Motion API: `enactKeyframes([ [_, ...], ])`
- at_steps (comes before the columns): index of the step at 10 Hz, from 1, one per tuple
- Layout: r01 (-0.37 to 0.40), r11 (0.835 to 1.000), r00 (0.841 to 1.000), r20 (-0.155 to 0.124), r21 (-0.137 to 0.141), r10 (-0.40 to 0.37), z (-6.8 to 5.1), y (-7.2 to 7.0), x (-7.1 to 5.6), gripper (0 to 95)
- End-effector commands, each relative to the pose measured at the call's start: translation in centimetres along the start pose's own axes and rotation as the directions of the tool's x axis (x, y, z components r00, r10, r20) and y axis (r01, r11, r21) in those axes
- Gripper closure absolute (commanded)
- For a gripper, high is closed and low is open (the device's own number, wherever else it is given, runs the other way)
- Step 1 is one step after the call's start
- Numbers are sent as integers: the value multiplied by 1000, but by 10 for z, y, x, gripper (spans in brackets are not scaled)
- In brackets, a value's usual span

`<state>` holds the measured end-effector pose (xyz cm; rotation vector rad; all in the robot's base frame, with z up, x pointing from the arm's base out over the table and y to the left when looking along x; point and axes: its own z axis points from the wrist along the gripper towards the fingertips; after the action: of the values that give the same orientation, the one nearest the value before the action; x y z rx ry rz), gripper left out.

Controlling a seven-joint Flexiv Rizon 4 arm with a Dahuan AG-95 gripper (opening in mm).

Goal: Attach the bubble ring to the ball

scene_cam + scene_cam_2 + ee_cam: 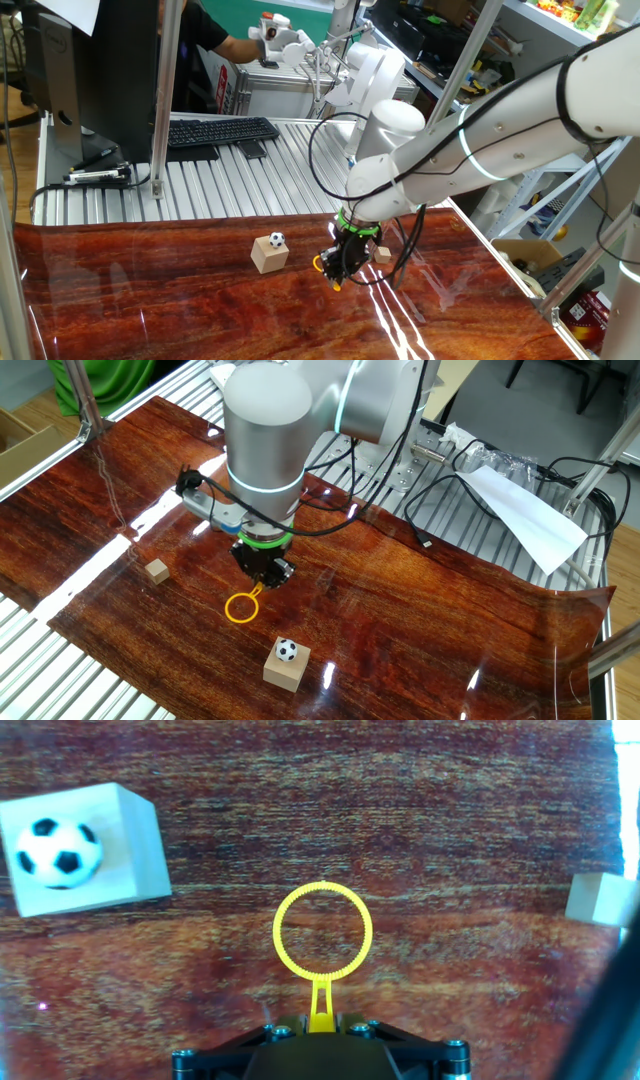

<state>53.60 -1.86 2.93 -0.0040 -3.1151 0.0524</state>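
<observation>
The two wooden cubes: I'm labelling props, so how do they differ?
The larger wooden cube carries the soccer ball on top; the small tan cube carries nothing. The larger one looks paler, the small one more tan. They sit on opposite sides of the bubble ring. Both rest on the table.

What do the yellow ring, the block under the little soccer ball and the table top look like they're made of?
Bubble ring: likely molded plastic, thin with a finely ridged loop.
Block: pale, matte, probably unfinished wood, though no grain is clear.
Table top: reddish wood-grain pattern with glossy glare streaks, so varnished wood or a laminate; the pictures can't tell which.
</observation>
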Motion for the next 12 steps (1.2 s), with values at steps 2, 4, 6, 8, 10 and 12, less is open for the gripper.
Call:
enactKeyframes([
  [2, -16, 1000, 1000, -7, 0, 16, -9, 7, 4, 950],
  [4, -31, 1000, 999, -11, -4, 31, -15, 13, 6, 950],
  [6, -45, 999, 999, -15, -3, 45, -24, 21, 8, 950],
  [8, -58, 998, 998, -19, -3, 58, -33, 28, 8, 950],
  [10, -72, 997, 997, -22, -6, 72, -41, 32, 6, 950],
  [12, -82, 997, 996, -27, 3, 82, -55, 38, 3, 950],
])
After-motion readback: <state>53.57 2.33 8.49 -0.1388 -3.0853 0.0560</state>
